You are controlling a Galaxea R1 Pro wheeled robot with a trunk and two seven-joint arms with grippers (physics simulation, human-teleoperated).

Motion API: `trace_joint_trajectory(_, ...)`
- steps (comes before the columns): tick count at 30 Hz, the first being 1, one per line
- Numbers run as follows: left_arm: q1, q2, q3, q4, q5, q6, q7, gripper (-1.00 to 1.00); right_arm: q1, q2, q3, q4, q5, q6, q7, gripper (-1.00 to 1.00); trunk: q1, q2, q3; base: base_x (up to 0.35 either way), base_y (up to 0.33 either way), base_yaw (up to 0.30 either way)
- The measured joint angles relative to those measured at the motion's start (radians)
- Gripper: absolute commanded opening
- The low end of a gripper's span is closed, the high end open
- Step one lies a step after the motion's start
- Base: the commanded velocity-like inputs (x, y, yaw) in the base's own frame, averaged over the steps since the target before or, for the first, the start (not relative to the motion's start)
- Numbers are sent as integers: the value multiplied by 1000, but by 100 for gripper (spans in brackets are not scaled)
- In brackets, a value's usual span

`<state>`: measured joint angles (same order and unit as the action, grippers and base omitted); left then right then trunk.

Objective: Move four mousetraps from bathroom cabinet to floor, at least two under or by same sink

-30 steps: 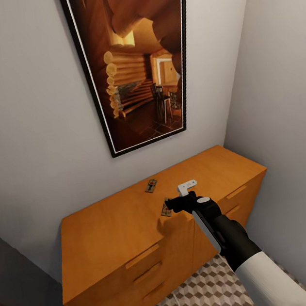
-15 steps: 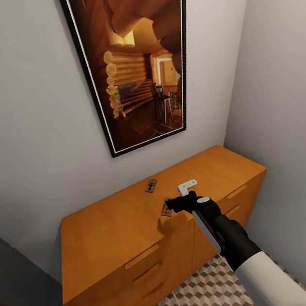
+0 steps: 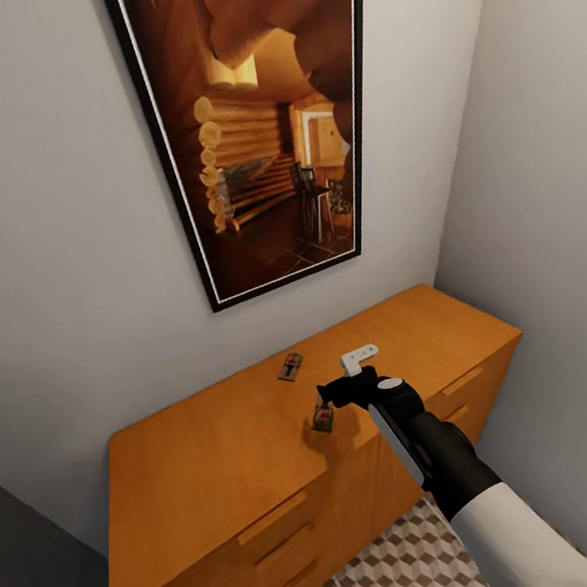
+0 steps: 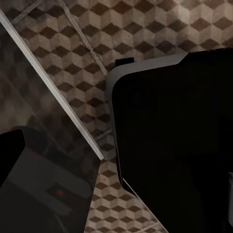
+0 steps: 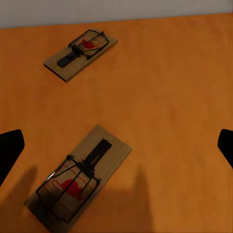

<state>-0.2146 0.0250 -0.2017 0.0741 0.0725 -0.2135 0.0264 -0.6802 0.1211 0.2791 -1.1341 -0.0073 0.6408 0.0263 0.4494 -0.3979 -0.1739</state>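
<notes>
Right gripper (image 3: 329, 397) hovers over the cabinet (image 3: 216, 465) worktop, jaws spread wide, nothing between them | near mousetrap (image 5: 80, 179) lies flat just below the jaws | far mousetrap (image 5: 81, 52) sits nearer the wall, under the framed picture (image 3: 254, 121) | left gripper: jaw state cannot be told, cube-patterned bathroom floor (image 4: 63, 43) beneath it

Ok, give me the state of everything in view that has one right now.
Near mousetrap: flat on the cabinet top, below the open fingers, not gripped.
Far mousetrap: flat on top, near the wall, untouched.
Cabinet: drawers shut.
Right tool: open, over the near mousetrap.
</notes>
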Motion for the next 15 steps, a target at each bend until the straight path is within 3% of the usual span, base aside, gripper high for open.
trace_joint_trajectory(15,0,0,0,0,0,0,0,100,0,0,2,1,0,1,0,100,0,0,0,2,0,0)
